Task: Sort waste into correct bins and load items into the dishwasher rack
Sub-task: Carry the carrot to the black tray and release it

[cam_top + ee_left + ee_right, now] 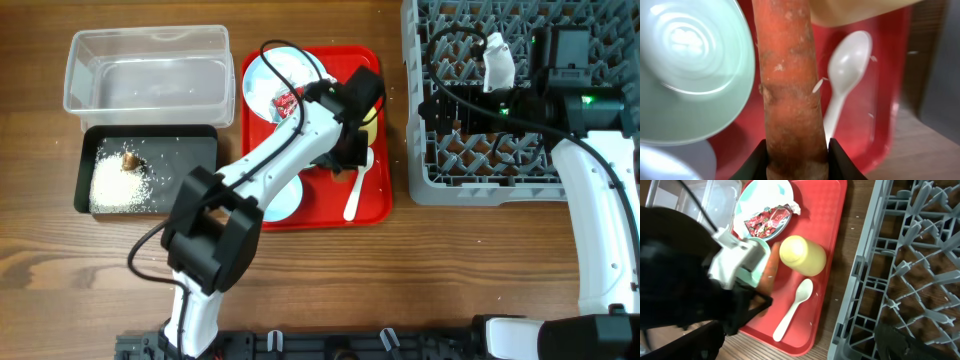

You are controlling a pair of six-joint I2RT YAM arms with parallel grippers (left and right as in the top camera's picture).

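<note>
- Spanning everything, the wooden desk (pixel 400 280) carries the lot.
- Dishwasher rack (pixel 430 185) sits at the right; the right claw (pixel 445 100) hangs over it, and it is fully open.
- Red tray (pixel 825 210) lies just beside the rack.
- Clear tub (pixel 75 70) stands far left, with the black tray (pixel 200 150) just beside it holding rice (pixel 115 185) and a brown lump (pixel 131 159).
- Plate (pixel 782 190) on the red tray bears the wrapper (pixel 767 221).
- Pale green bowl (pixel 690 75) and yellow cup (pixel 802 255) sit mid-tray.
- Carrot (pixel 790 90) is clamped at one end by the left claw (pixel 796 157), between bowl and spoon (pixel 850 65).
</note>
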